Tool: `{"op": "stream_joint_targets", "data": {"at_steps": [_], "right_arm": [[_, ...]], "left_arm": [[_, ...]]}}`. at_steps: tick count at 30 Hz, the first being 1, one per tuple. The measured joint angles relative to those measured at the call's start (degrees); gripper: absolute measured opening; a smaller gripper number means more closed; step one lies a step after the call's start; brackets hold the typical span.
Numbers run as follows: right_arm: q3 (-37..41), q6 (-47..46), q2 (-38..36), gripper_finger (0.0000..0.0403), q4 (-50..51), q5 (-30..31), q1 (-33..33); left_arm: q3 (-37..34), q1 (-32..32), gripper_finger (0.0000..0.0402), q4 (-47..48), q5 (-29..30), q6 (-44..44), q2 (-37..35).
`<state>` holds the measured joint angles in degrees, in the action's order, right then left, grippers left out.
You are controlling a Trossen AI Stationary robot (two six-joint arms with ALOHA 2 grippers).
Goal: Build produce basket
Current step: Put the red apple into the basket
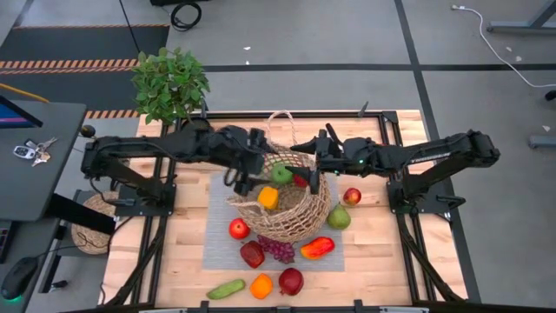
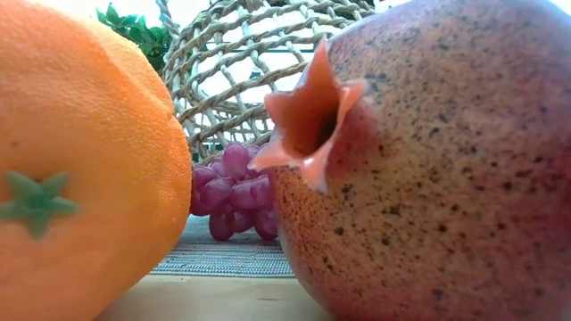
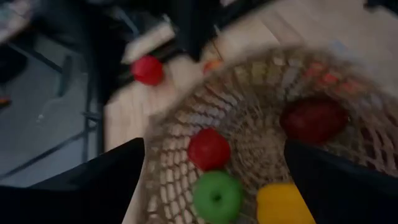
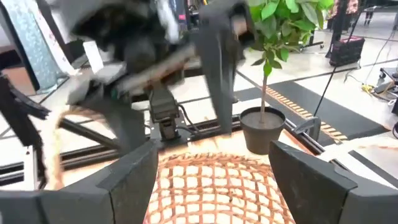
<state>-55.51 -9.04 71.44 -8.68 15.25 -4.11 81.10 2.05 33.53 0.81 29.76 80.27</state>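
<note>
Basket [image 1: 291,204] | left wrist: red apple [image 3: 209,149] inside | low: weave only

Hidden, cropped and blurred parts of the scene

In the low view the orange [image 2: 80,169] and the pomegranate [image 2: 428,160] fill the frame, both cut by its edges, hiding most of the basket [image 2: 259,80] and part of the grapes [image 2: 234,192]. From above, both arms cover the basket's far rim [image 1: 291,156], and the red item [image 1: 301,181] beneath the right gripper [image 1: 310,169] is too small to name. The left wrist view is motion-blurred: the dark red fruit [image 3: 313,120] beyond the basket's weave cannot be identified. The potted plant [image 4: 264,74] is cropped at the right wrist view's top.
</note>
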Motion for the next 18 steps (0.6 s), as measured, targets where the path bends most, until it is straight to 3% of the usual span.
{"op": "stream_joint_targets", "data": {"at_steps": [6,11,14,18], "right_arm": [[0.02,-1.87,-2.04,0.0309,8.15,-6.96,-1.61],[0.02,-0.93,-1.85,0.0309,12.19,-19.1,-3.98],[0.05,0.0,-1.37,0.0309,11.72,-24.04,-5.57],[0.0,-1.48,-1.24,0.0309,11.15,-24.31,-7.72]], "left_arm": [[0.0,0.33,0.0392,3.27,-0.97,-1.1,-7.88],[-1.72,-0.59,0.0392,5.86,-1.39,-4.55,-13.53],[-7.68,-1.66,0.0392,3.73,-0.51,-7.14,-17.88],[-18.48,-3.41,0.0392,-4.25,5.31,-10.93,-24.3]]}}
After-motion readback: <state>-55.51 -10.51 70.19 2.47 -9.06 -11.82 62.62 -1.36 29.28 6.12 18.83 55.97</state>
